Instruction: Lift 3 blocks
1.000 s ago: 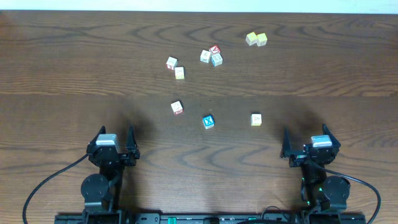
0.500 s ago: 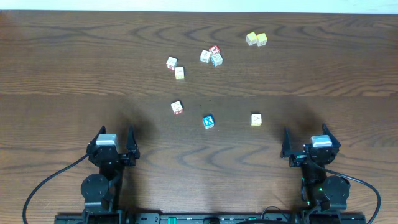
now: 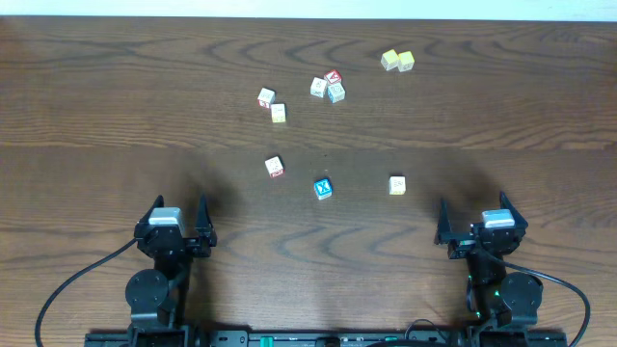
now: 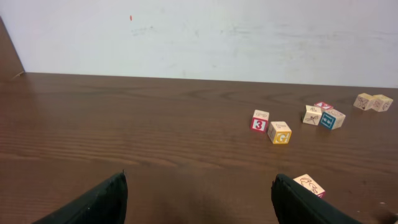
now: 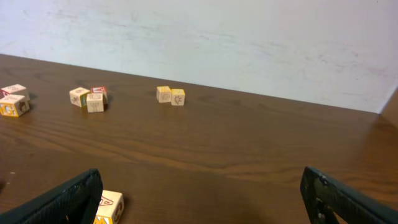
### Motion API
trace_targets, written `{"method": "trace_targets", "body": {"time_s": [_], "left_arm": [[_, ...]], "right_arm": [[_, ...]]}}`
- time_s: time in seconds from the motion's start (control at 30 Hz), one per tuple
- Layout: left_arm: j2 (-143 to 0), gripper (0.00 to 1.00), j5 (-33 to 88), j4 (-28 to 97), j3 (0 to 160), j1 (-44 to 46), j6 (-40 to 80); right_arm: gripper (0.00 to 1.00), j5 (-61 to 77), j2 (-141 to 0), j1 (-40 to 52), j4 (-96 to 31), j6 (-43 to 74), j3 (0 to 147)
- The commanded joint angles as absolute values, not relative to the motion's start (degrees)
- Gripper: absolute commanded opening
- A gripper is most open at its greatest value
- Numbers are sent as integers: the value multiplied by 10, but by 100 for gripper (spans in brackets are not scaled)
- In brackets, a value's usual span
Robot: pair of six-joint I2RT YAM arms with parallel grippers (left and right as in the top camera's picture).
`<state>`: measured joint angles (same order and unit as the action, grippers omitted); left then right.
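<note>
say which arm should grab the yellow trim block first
Right. The yellow-trim block lies just ahead and slightly inward of the right gripper, which is open and empty. The left gripper, also open, sits much farther away.

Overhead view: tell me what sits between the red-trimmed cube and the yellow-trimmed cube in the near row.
The blue X cube sits between the red-trimmed cube and the yellow-trimmed cube, touching neither, seen from overhead.

dark wood table point(image 3: 116, 87), white wall point(image 4: 249, 37)
</note>
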<state>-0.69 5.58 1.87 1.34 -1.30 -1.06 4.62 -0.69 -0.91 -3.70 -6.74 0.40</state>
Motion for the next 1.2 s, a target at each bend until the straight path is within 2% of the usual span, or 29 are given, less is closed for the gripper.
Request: {"method": "trace_targets", "body": {"time_s": [0.0,0.67,0.8,0.83,1.0,1.17], "left_arm": [[-2,74,53,36,2,-16,-3],[-2,74,53,36,2,-16,-3],[-2,74,68,35,2,-16,10],[-2,75,91,32,3,-16,32],[-2,74,209,-11,3,-16,66],[-2,74,267,-74,3,-16,78]], "right_arm": [[99,54,-4,-11,-38,-74,3],[99,80,-4,-11,-36,-69,3],[99,159,-4,-11,-30,58,3],[99,197,-4,-11,-27,122,3],[99,265,-4,-11,-2,292,3],[99,264,-4,-11,10,353,3]]}}
